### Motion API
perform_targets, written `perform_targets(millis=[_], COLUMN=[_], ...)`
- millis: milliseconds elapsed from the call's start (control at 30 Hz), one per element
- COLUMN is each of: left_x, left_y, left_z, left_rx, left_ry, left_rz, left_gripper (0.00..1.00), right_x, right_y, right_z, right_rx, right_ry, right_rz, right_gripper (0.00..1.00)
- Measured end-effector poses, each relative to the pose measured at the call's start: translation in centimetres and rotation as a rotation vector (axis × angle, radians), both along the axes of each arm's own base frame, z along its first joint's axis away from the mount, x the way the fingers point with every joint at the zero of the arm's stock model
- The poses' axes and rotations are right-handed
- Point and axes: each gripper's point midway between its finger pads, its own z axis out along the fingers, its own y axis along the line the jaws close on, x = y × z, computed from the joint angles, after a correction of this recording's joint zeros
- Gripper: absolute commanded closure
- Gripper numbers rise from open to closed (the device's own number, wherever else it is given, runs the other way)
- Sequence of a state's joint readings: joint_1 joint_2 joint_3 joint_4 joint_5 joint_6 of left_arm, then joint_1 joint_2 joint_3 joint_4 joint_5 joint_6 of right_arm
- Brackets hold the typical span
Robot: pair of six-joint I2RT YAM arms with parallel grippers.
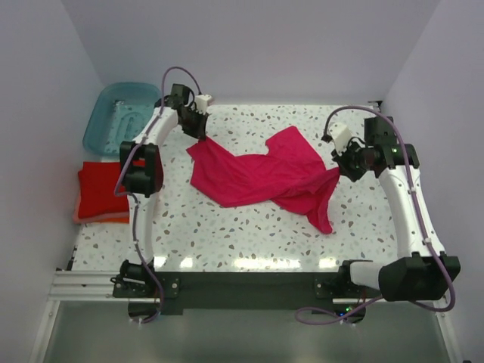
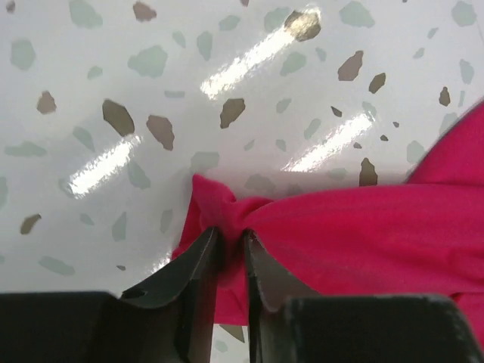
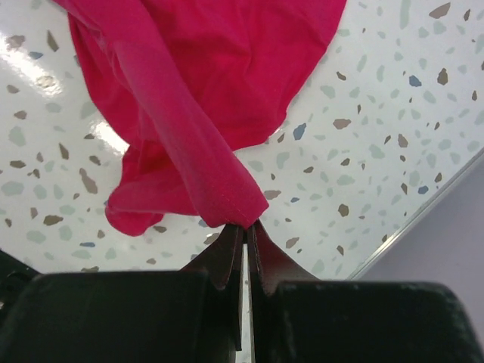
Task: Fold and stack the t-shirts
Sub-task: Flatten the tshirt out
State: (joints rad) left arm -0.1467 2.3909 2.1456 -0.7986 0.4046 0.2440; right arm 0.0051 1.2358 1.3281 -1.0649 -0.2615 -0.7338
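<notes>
White and glossy, flecked with grey, tan and pale green chips, the terrazzo-patterned table top threw the overhead lights back in bright streaks along its near edge. Plain pale walls, faintly lilac, closed it in at 9, 12 and 3 o'clock like a shallow booth.

Across the middle lay the magenta-pink soft cloth t-shirt, opened out but rumpled. It stretched from about 10 o'clock to 3 o'clock, with one tail trailing down towards 5.

The left gripper stood at the shirt's 10 o'clock corner. Seen from its wrist, its black fingers were drawn nearly together, with a bunched tip of the pink cloth nipped between them, close to the speckled surface. The right gripper was at the shirt's 3 o'clock side. Its fingers were pressed tight on the end of a rolled fold, and that fold ran from the fingertips back into the rest of the cloth on the table.

In the far left corner, at 10 o'clock, sat a translucent teal plastic tub, close against the wall. Just nearer, at 9 o'clock on the table's left edge, a red folded t-shirt lay on top of an orange folded t-shirt. Only a rim of the orange one showed, and the left arm's dark elbow hid the stack's right side.

At 6 o'clock a silver aluminium rail ran along the front beside the arms' bases. Thin purple cables looped above both arms.
</notes>
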Motion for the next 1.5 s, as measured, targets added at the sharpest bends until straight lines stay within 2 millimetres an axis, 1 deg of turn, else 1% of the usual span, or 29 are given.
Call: perform_targets(millis=[33, 67, 100, 133, 167, 267, 367, 433, 500, 533, 567, 700, 767, 833, 967, 1033, 1167, 1233, 1267, 1300, 1333, 1400, 1467, 1500], left_x=[0.3, 0.2, 0.0, -0.1, -0.7, -4.4, -9.5, -12.2, -14.6, -15.6, -16.4, -19.7, -20.7, -21.1, -20.9, -21.1, -22.6, -23.3, -23.1, -22.9, -22.9, -23.0, -23.8, -24.7], left_y=[0.1, 0.4, 0.7, 1.0, 1.5, 3.4, 5.0, 5.0, 4.1, 3.5, 2.8, 0.3, -0.7, -1.1, -1.9, -2.2, -2.3, -2.0, -2.1, -2.0, -2.0, -1.8, -1.3, -1.0], left_z=[-0.8, -1.2, -1.3, -1.0, -0.6, 1.3, 4.7, 6.6, 7.4, 7.2, 6.6, 2.8, 1.4, 0.7, -0.4, -1.3, -3.9, -5.2, -5.1, -5.2, -5.1, -5.0, -4.9, -4.5], left_rx=[0.003, 0.006, 0.002, -0.004, -0.006, -0.016, -0.018, -0.012, -0.002, 0.01, 0.021, 0.069, 0.086, 0.106, 0.16, 0.193, 0.254, 0.279, 0.287, 0.3, 0.304, 0.321, 0.329, 0.329], left_ry=[0.012, 0.028, 0.044, 0.041, 0.039, 0.057, 0.022, -0.016, -0.04, -0.047, -0.045, 0.001, -0.004, -0.035, -0.122, -0.147, -0.161, -0.155, -0.177, -0.198, -0.205, -0.216, -0.204, -0.188], left_rz=[0.017, 0.032, 0.046, 0.055, 0.062, 0.061, -0.005, -0.082, -0.188, -0.248, -0.309, -0.549, -0.656, -0.743, -0.884, -0.945, -1.054, -1.086, -1.092, -1.101, -1.104, -1.122, -1.158, -1.185], left_gripper=[0.66, 0.6, 0.55, 0.49, 0.47, 0.46, 0.46, 0.46, 0.46, 0.46, 0.46, 0.44, 0.44, 0.43, 0.43, 0.43, 0.44, 0.49, 0.63, 0.72, 0.8, 0.92, 0.97, 0.99], right_x=[0.5, 1.0, 1.3, 1.6, 1.8, 2.3, 2.2, 2.1, 2.0, 1.9, 1.9, 1.7, 1.6, 1.6, 1.6, 1.5, 1.2, 1.1, 1.0, 0.8, 0.6, 0.2, -0.3, -0.7], right_y=[-0.2, -0.3, -0.6, -0.7, -0.9, -1.1, -1.0, -0.9, -0.9, -0.9, -0.8, -0.5, -0.4, -0.4, -0.4, -0.4, -0.4, -0.4, -0.4, -0.4, -0.4, -0.4, -0.4, -0.3], right_z=[-0.3, -0.4, -0.4, -0.3, -0.1, 0.1, -0.2, -0.4, -0.6, -0.7, -0.8, -1.0, -1.4, -1.9, -2.4, -2.4, -2.5, -2.3, -2.2, -2.1, -2.1, -1.9, -1.7, -1.6], right_rx=[-0.009, -0.017, -0.028, -0.035, -0.04, -0.045, -0.037, -0.032, -0.027, -0.026, -0.024, -0.008, -0.005, -0.006, -0.007, -0.007, -0.008, -0.008, -0.007, -0.007, -0.007, -0.007, -0.006, -0.003], right_ry=[0.001, -0.006, -0.016, -0.027, -0.04, -0.06, -0.057, -0.048, -0.041, -0.039, -0.037, -0.02, -0.001, 0.02, 0.041, 0.045, 0.053, 0.051, 0.048, 0.047, 0.047, 0.048, 0.052, 0.055], right_rz=[-0.006, -0.012, -0.02, -0.026, -0.031, -0.043, -0.052, -0.058, -0.063, -0.063, -0.061, -0.05, -0.048, -0.048, -0.047, -0.048, -0.048, -0.048, -0.048, -0.048, -0.048, -0.048, -0.047, -0.045], right_gripper=[1.0, 1.0, 1.0, 1.0, 1.0, 1.0, 1.0, 1.0, 1.0, 1.0, 1.0, 1.0, 1.0, 1.0, 1.0, 1.0, 1.0, 1.0, 1.0, 1.0, 1.0, 1.0, 1.0, 1.0])
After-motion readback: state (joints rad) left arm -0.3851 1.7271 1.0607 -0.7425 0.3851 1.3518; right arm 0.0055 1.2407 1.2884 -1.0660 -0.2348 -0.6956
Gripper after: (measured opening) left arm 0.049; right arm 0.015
